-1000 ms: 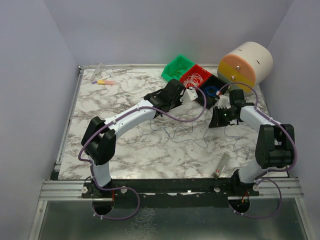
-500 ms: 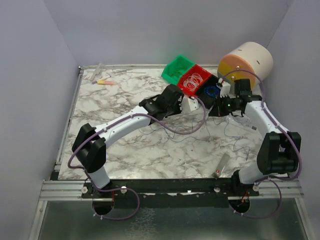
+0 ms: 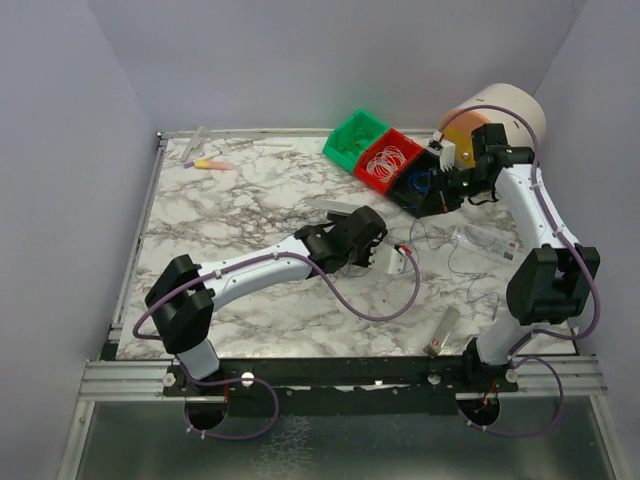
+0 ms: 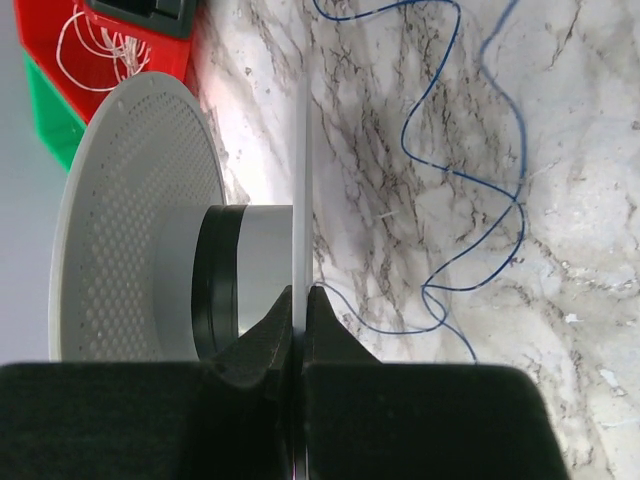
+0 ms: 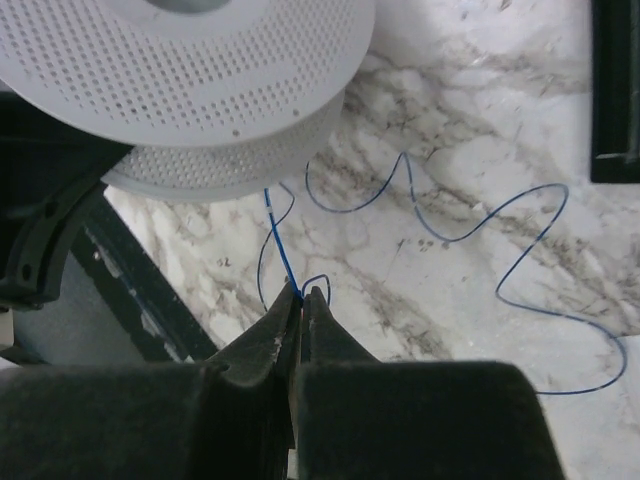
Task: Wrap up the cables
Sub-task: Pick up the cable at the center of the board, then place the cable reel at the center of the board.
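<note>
Left fingers (image 4: 278, 322) clamp spool (image 4: 140, 220) flange, arm low; right fingers (image 5: 278, 325) pinch cable (image 5: 283, 250), arm extended.

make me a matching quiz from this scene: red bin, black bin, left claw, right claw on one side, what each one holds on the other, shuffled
Column 1
1. red bin
2. black bin
3. left claw
4. right claw

Column 2
a. a thin cable, pinched between shut fingers
b. white wire rings
c. a flange of the spool, clamped edge-on
d. a small blue coil

Pairs: 1-b, 2-d, 3-c, 4-a
</note>
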`<state>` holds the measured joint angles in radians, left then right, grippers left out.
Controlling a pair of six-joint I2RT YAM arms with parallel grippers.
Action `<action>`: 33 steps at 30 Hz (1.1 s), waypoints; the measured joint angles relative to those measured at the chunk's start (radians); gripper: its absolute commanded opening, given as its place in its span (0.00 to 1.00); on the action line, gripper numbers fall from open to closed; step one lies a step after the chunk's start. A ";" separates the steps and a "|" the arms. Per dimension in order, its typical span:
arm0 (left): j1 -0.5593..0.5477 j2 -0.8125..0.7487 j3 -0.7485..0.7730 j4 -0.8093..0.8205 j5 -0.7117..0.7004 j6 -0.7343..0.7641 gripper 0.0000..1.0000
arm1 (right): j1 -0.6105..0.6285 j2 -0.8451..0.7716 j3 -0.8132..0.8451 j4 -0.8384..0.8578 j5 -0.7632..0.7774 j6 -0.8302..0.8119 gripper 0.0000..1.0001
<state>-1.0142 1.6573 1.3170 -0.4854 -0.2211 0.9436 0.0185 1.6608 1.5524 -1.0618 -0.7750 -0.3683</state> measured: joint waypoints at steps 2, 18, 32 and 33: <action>-0.010 0.000 0.000 0.000 -0.021 0.021 0.00 | 0.000 0.018 0.003 -0.059 -0.009 -0.042 0.00; -0.049 0.048 0.128 -0.089 -0.087 0.132 0.00 | 0.143 0.045 -0.027 -0.228 -0.044 -0.170 0.01; -0.098 0.099 0.195 -0.212 -0.087 0.163 0.00 | 0.155 0.114 -0.016 -0.275 -0.047 -0.174 0.01; -0.103 0.103 0.197 -0.213 -0.087 0.165 0.00 | 0.158 0.114 -0.016 -0.277 -0.047 -0.174 0.01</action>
<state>-1.1175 1.7607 1.5139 -0.6987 -0.3084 1.1084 0.1768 1.7748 1.5360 -1.3388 -0.8215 -0.5426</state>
